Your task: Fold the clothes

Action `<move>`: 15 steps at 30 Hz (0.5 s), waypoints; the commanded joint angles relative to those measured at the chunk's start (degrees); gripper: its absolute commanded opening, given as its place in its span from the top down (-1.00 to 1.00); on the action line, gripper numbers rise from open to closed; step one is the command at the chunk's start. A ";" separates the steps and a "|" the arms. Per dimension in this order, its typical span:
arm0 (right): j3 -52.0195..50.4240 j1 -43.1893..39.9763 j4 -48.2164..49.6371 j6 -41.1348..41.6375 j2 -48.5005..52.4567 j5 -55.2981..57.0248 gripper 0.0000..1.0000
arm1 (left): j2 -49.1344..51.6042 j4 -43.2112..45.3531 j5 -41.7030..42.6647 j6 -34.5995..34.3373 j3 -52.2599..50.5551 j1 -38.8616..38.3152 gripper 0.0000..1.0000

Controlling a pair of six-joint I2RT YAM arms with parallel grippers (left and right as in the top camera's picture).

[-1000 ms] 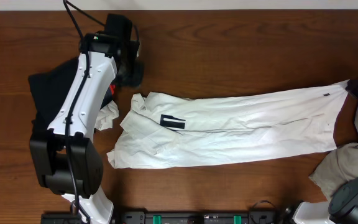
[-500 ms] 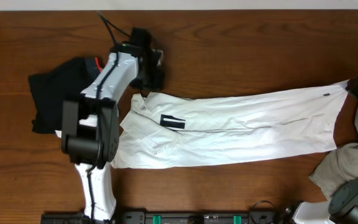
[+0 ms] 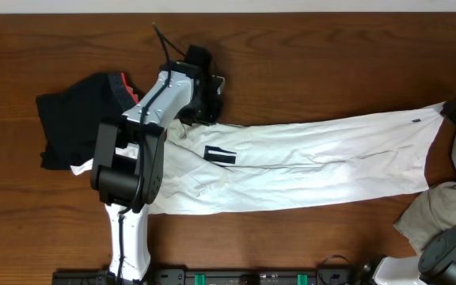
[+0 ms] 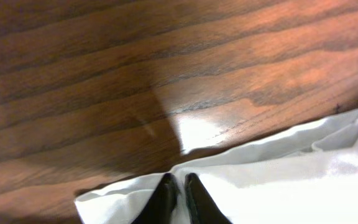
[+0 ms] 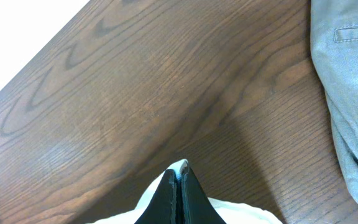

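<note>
The shirt (image 3: 307, 162), white, lies spread flat in a long band across the middle of the worktop (image 3: 307, 71), running from 9 o'clock to 3 o'clock and rising slightly toward the 3 o'clock end. A black rectangular mark (image 3: 220, 155) shows on it near the 9 o'clock end.

The left arm (image 3: 153, 103) reaches from the 6 o'clock edge up over that end of the shirt. The left jaws are down at the shirt's 12 o'clock edge, close to its 9 o'clock corner. In the left wrist view the two dark fingertips (image 4: 164, 200) are pressed nearly together with a thin fold of the shirt's (image 4: 278, 180) edge pinched between them; bare worktop (image 4: 166, 62) fills the upper part of that view, above the white shirt.

The right jaws are at the 3 o'clock edge of the overhead view, on the shirt's upper corner there. In the right wrist view the fingertips (image 5: 168, 199) are closed tight, with a small tip of white shirt (image 5: 180, 165) poking out between them above the worktop (image 5: 135, 112).

A black garment (image 3: 74, 131) lies bunched at 9 o'clock, partly under the left arm, with an orange-red band (image 3: 125, 83) at its 12 o'clock side. A grey garment (image 3: 442, 210) is heaped at 4 o'clock, just beside the shirt's end; the right wrist view shows its (image 5: 347, 93) seamed cloth at 3 o'clock.
</note>
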 commanded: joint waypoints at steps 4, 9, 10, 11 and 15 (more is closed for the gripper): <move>0.31 -0.17 0.17 0.00 -1.20 0.52 0.97 | -0.96 -0.33 -5.57 -1.27 0.90 0.22 0.88; 0.33 -0.17 0.11 0.00 -1.20 0.52 0.97 | -5.73 -0.24 -8.13 -1.27 1.57 0.22 0.88; 0.31 -0.17 0.07 0.00 -1.20 0.52 0.97 | -7.04 -0.33 -9.16 -1.27 1.57 0.22 0.88; 0.31 -0.17 0.04 0.00 -1.20 0.52 0.97 | -8.13 -0.42 -9.77 -1.25 1.57 0.22 0.87; 0.33 -0.17 0.00 0.00 -1.20 0.52 0.97 | -12.74 -1.86 -10.56 -1.27 1.57 0.22 0.88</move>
